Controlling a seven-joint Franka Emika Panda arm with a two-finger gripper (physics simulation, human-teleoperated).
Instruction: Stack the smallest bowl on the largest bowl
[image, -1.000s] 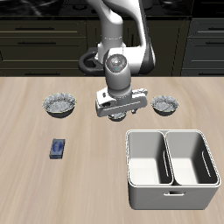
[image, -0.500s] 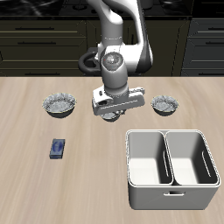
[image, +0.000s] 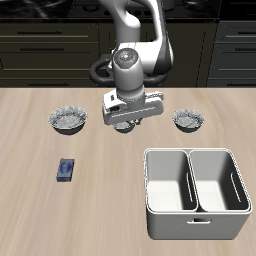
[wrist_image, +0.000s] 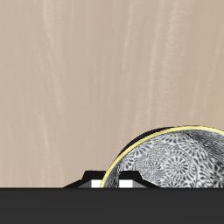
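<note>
Over the last second the gripper (image: 122, 121) has drifted sideways along the back part of the tabletop (image: 30, 205), away from the medium bowl (image: 188, 121) and towards the largest bowl (image: 66, 120); it also sits a little higher than it did. The smallest bowl (image: 123, 127) has gone with it, showing as a dark shape tucked under the fingers. From that I judge the pick-up is done and the carry has begun; the stacking itself is not yet done.

In the wrist view the smallest bowl (wrist_image: 175, 163) fills the near field, its yellowish rim running just beside the white fingertips of the gripper (wrist_image: 109, 182); the fingers look closed on that rim, though the contact itself is mostly hidden by the dark edge of the view. Only bare wood shows beyond it, so the gripper is not yet over the largest bowl.

The largest bowl stands near the tabletop's back edge, well apart from the gripper, pale inside and with nothing in it; it is ready to receive. The medium bowl, also near the back edge on the gripper's other side, holds nothing that I can see. A white bin (image: 195, 222) with two compartments stands towards the tabletop's front edge; both compartments are empty. A small blue object (image: 67, 170) lies flat on the wood, nearer the front edge than the largest bowl; what it is I cannot tell.
</note>
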